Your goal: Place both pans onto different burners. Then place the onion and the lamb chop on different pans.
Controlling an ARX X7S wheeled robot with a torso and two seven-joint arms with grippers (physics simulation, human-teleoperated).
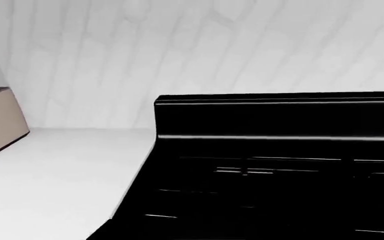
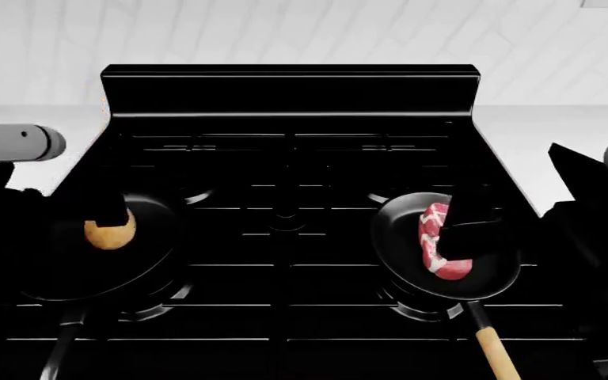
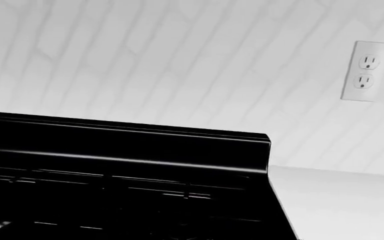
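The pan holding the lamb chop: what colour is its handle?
Light wooden tan, on the handle of the right pan; the head view shows it best.

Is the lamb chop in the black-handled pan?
No, the lamb chop lies in the wooden-handled pan; the other pan holds the onion.

In the head view the left arm (image 2: 13,144) shows a light grey, smooth cylindrical link with a rounded end; below it the rest is matte black and angular. The right arm (image 2: 600,214) is mostly black too, with jagged faceted housings and a small grey rounded part at the frame's edge. No cables, screws or markings can be made out against the dark.
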